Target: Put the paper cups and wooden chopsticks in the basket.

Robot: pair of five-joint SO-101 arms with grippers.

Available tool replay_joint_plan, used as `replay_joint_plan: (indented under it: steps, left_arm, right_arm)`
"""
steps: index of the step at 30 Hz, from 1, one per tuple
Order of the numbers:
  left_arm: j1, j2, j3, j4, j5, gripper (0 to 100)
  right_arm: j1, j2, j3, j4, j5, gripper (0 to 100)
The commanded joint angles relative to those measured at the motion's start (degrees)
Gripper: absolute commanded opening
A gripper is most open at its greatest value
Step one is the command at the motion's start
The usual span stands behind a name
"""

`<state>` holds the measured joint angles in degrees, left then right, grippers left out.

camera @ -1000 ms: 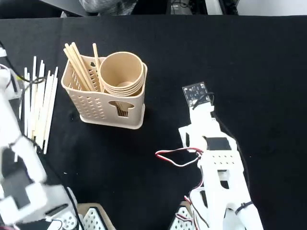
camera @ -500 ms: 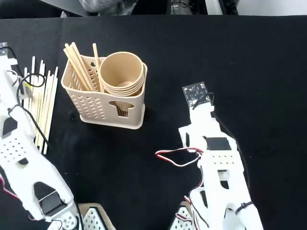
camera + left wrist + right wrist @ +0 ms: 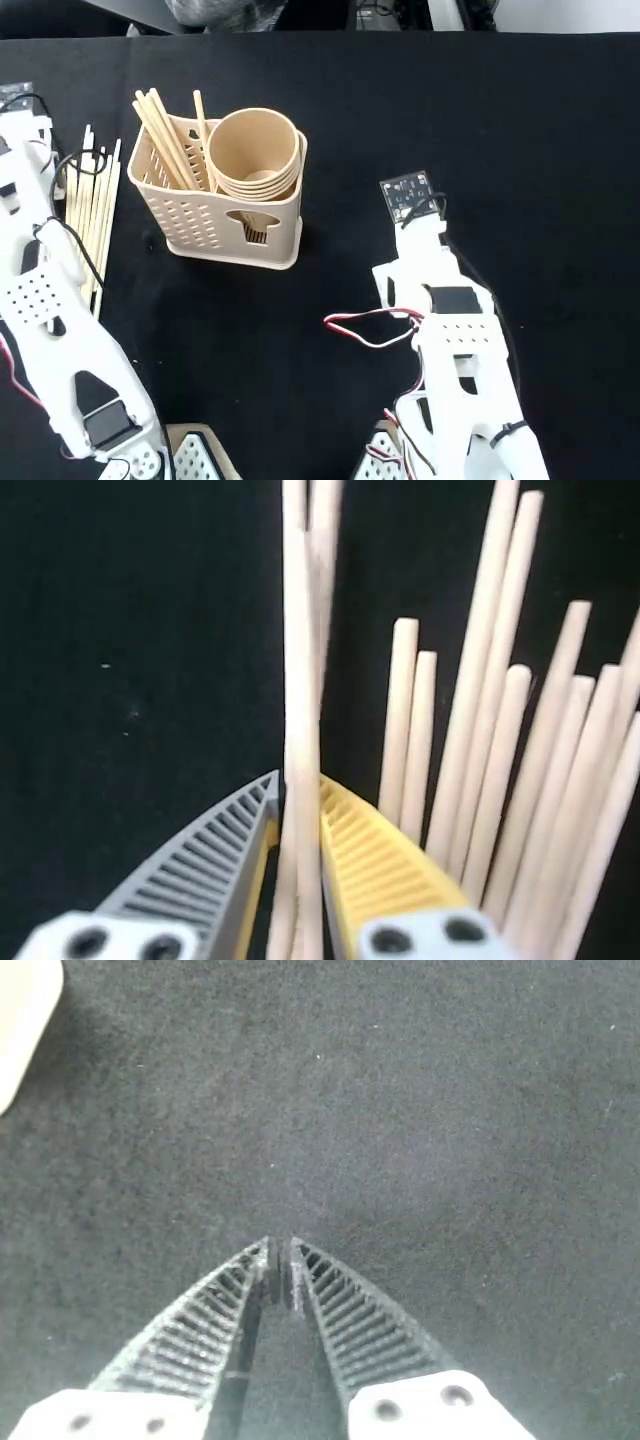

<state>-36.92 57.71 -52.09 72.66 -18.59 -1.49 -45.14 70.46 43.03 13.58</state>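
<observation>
A beige slotted basket point(image 3: 215, 225) stands left of centre and holds a stack of paper cups point(image 3: 254, 152) plus several wooden chopsticks point(image 3: 167, 138) leaning in its left part. More loose chopsticks point(image 3: 92, 222) lie on the black cloth to its left. My left gripper point(image 3: 299, 792) sits over that pile at the far left, shut on a chopstick point(image 3: 300, 730) between its grey and yellow fingers; the other sticks point(image 3: 500, 770) lie beside it. My right gripper point(image 3: 279, 1260) is shut on nothing over bare cloth, right of the basket.
The left arm point(image 3: 45, 300) runs along the table's left edge, the right arm point(image 3: 455, 340) up from the lower right. A red and white cable point(image 3: 365, 325) loops off the right arm. A beige corner of the basket point(image 3: 25, 1020) appears in the right wrist view.
The left arm swung forward along the left edge and came down over the loose chopsticks, covering part of the pile. The right arm kept still.
</observation>
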Motion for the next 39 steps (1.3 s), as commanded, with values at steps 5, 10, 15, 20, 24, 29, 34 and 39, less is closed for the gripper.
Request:
replay_joint_plan:
  steps: [5, 10, 15, 20, 24, 29, 34, 39]
  left_arm:
    - [-1.7, 0.3, -13.3, 13.5, 0.4, 3]
    - [-1.7, 0.4, -24.5, 22.4, 0.8, 3]
    - [-1.9, 0.4, -35.3, 28.3, 1.6, 3]
    - [-3.4, 0.4, -40.5, 28.2, 3.9, 3]
    - [-4.0, 0.5, -43.0, 28.2, 6.7, 3]
    - [-1.6, -2.9, -43.5, 27.0, 10.8, 3]
    - [-1.3, -6.2, -43.6, 28.0, 14.0, 3]
    - [-0.8, -12.0, -43.6, 27.9, 14.1, 3]
  right_arm:
    - [0.8, -0.3, -0.2, -1.1, 0.5, 2.8]
    - [0.8, -0.3, -0.2, -1.1, 0.5, 2.8]
    - [0.8, -0.3, -0.2, -1.1, 0.5, 2.8]
    - [0.8, -0.3, -0.2, -1.1, 0.5, 2.8]
    - [0.8, -0.3, -0.2, -1.1, 0.5, 2.8]
    - [0.8, -0.3, -0.2, -1.1, 0.5, 2.8]
    - [0.8, -0.3, -0.2, -1.0, 0.5, 2.8]
    - [0.8, -0.3, -0.2, -1.0, 0.5, 2.8]
